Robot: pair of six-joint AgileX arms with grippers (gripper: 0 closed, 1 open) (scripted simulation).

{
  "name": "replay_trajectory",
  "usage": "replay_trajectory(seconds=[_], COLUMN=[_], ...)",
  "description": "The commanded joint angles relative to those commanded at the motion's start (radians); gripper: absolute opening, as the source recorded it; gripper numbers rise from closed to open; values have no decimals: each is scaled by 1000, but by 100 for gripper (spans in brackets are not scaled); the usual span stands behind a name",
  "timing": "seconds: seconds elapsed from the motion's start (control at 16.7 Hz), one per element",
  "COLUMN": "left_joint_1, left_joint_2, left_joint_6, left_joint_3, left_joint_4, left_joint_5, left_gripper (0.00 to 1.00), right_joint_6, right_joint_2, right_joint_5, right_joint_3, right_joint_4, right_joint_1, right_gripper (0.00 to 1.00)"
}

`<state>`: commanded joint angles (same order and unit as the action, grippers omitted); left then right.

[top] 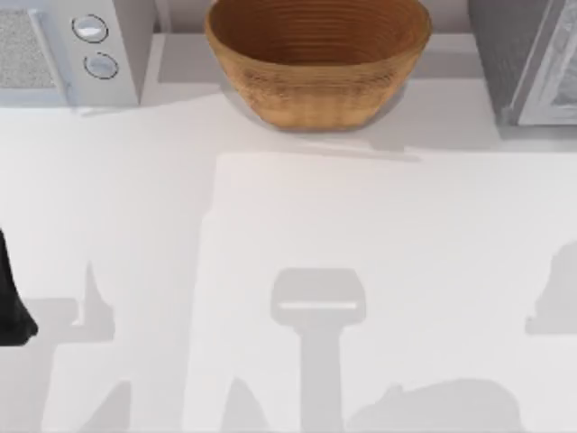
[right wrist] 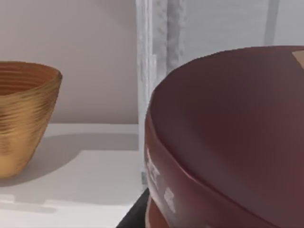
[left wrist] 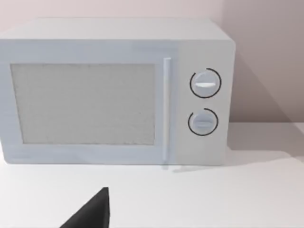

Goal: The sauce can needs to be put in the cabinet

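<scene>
The sauce can [right wrist: 228,142] sits very close in the right wrist view, its dark maroon top tilted and a strip of label below. My right gripper is shut on it, with a dark sliver of one of its fingers [right wrist: 134,216] showing under the can. Behind the can rises the cabinet's pale white frame [right wrist: 154,71]. In the top view the cabinet [top: 532,63] shows as a corner at the back right, with a plain grey panel. My left arm [top: 11,302] is parked at the table's left edge, and a dark part of its gripper [left wrist: 90,213] points at the microwave.
A big woven tan basket [top: 317,59] stands at the back centre, to the left of the cabinet. A white microwave [top: 72,50] with two round knobs fills the back left corner. White table [top: 361,234] spreads in front of them, crossed by arm shadows.
</scene>
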<state>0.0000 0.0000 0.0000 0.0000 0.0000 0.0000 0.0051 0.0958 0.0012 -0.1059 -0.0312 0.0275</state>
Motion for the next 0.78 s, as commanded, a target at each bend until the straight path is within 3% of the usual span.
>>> replay_trajectory(seconds=[0.3, 0.78], left_joint_1=[0, 0], left_joint_2=[0, 0], left_joint_6=[0, 0], left_joint_3=[0, 0], left_joint_4=[0, 0], left_joint_5=[0, 0], left_gripper=[100, 100], right_joint_6=[8, 16], right_joint_2=[273, 844], right_joint_5=[37, 139], right_joint_3=[-359, -1160], right_joint_4=[-105, -329], right_joint_1=[42, 105], right_gripper=[0, 0])
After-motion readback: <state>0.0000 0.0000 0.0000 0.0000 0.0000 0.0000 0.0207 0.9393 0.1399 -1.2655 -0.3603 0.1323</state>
